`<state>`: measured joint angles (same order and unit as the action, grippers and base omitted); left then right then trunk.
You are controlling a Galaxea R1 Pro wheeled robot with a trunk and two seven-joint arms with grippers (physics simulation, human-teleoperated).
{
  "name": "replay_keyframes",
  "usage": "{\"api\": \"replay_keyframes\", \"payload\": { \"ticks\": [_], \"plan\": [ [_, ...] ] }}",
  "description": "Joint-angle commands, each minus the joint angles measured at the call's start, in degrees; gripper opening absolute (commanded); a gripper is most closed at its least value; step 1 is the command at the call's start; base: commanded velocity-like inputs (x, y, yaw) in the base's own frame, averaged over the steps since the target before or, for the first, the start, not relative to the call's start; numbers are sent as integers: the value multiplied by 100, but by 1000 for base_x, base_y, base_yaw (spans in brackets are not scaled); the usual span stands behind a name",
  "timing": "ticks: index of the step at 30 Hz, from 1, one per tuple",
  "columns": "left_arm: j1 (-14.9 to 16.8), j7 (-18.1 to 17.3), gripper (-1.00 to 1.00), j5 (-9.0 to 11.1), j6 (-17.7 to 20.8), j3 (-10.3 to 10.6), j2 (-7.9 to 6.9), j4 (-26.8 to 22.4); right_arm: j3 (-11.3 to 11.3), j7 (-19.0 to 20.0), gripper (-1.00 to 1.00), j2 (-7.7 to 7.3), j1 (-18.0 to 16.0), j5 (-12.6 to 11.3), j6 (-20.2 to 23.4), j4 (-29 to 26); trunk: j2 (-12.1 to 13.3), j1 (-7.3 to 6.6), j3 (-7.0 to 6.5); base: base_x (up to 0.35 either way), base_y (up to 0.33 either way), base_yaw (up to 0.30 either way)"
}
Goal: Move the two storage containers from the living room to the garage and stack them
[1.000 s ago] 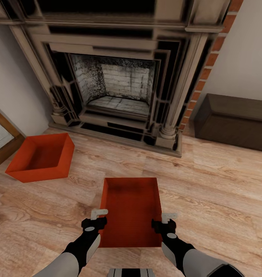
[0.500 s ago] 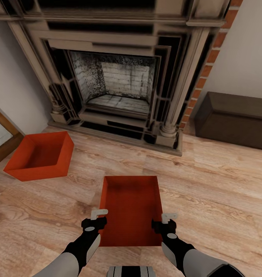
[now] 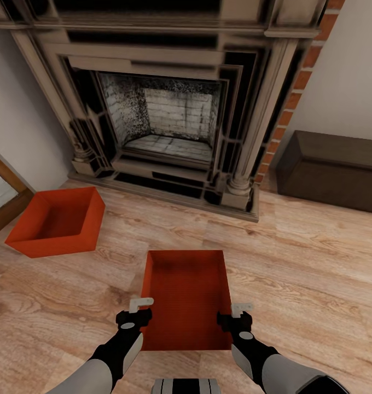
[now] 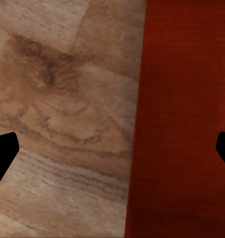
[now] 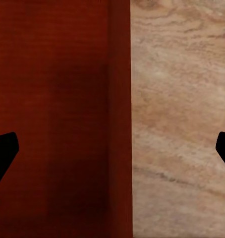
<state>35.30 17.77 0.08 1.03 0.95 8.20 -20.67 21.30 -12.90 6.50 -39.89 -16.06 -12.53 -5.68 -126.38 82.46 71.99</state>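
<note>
My left gripper (image 3: 135,311) straddles the left long wall of the near container (image 3: 187,298), jaws spread wide with one finger outside over the planks and one inside over the red bottom; my right gripper (image 3: 237,316) does the same on the right wall. Neither has closed on anything yet. The fireplace (image 3: 169,104) fills the wall ahead, the wood floor (image 3: 306,262) runs under everything, a dark chest (image 3: 333,169) sits off right, and the second container (image 3: 57,219) rests well apart to my left, near the door frame. Risks, as I judge them: the walls look thin, so a hard pinch may flex them and the bin could twist free; if one gripper closes lower than the other, it will tilt on lifting; and both bins remain in the living room, far from the garage.
</note>
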Motion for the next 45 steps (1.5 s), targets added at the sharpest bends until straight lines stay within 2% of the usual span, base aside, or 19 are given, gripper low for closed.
{"api": "replay_keyframes", "payload": {
  "ticks": [1,9,17,40,45],
  "plan": [
    [1,25,100,1,11,11,0,-5,50,-19,100,1,-3,-55,-21,5,-1,-1,3,0,0,0],
    [3,25,100,1,11,11,-3,0,55,-19,100,8,-2,-63,-21,5,-1,-1,3,0,0,0],
    [2,25,100,-15,19,11,23,-13,58,-19,100,25,-2,-70,-13,5,-322,175,147,0,0,0],
    [0,25,100,-12,13,18,10,13,50,-19,100,1,-3,-64,-21,5,-322,175,147,0,0,0],
    [2,25,100,-9,4,18,10,144,50,-19,100,0,-6,-62,-21,5,-322,175,147,0,0,0]
  ]
}}
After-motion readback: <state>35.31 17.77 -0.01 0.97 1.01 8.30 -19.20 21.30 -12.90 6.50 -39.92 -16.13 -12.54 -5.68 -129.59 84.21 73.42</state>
